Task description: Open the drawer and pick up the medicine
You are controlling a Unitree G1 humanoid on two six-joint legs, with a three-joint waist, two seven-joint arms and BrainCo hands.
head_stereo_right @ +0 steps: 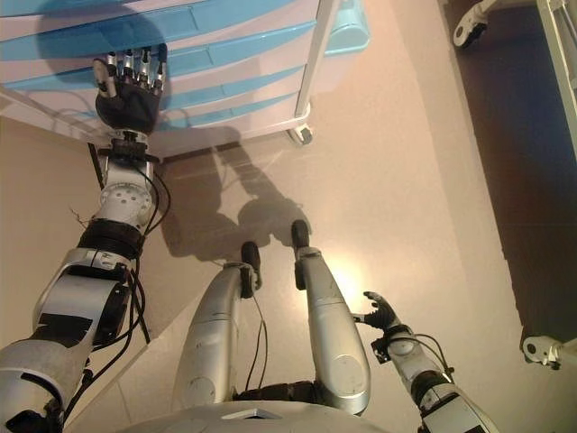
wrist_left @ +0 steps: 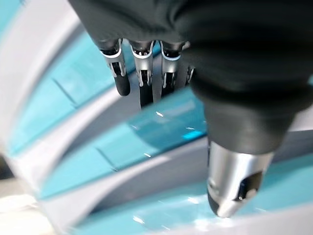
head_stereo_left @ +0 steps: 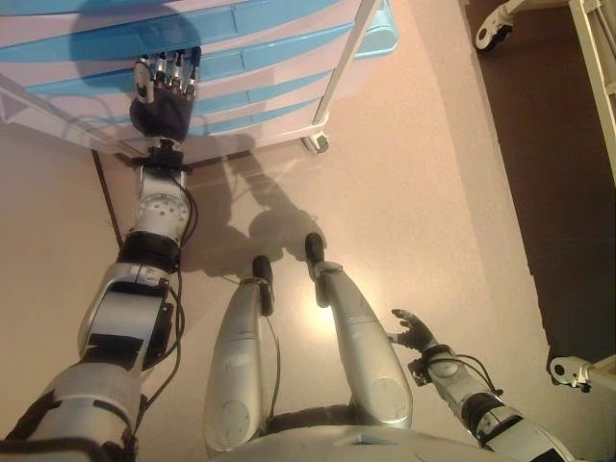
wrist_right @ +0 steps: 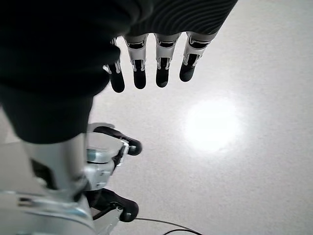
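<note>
A white wheeled cart with several blue see-through drawers (head_stereo_left: 269, 58) stands in front of me; all the drawers look shut. No medicine shows in any view. My left hand (head_stereo_left: 164, 96) is raised against the drawer fronts on the cart's left side, fingers straight and tips up. In the left wrist view its fingertips (wrist_left: 142, 88) reach the upper edge of one blue drawer front (wrist_left: 161, 127), with the thumb (wrist_left: 234, 191) held apart below. It holds nothing. My right hand (head_stereo_left: 414, 332) hangs low at my right side, open and empty, and shows above bare floor in its wrist view (wrist_right: 151, 63).
The cart's front caster (head_stereo_left: 318, 142) rests on the light floor. A dark floor area (head_stereo_left: 549, 144) lies to the right, with another white wheeled frame (head_stereo_left: 493, 34) at the top right and a white caster (head_stereo_left: 568, 371) at the lower right.
</note>
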